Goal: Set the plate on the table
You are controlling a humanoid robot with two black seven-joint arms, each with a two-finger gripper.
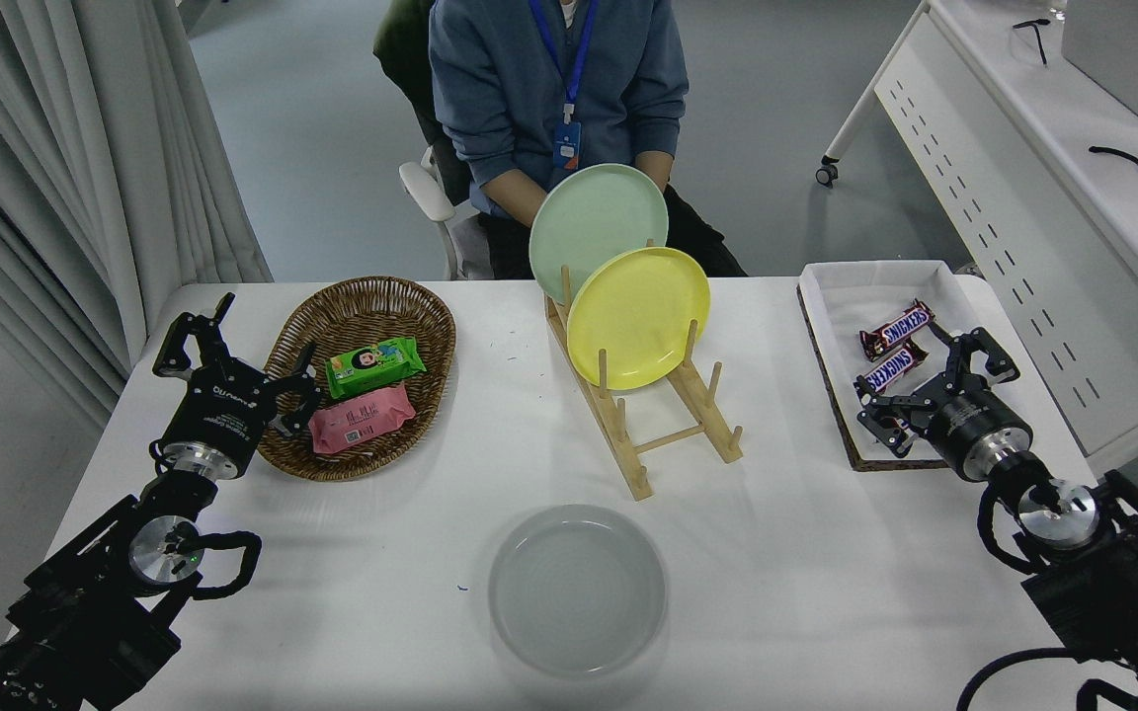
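Observation:
The light-grey plate [577,590] lies flat on the white table [826,563], near the front edge at the middle, with nothing touching it. My right gripper [930,377] hovers open and empty over the front of the white tray at the right, far from the plate. At the lower left my left gripper [233,346] stands open and empty beside the wicker basket.
A wooden rack [658,415] behind the plate holds a yellow plate [638,316] and a pale green plate [594,222]. The wicker basket [332,306] holds two snack packs. The white tray [846,296] holds chocolate bars. A person sits at the far side.

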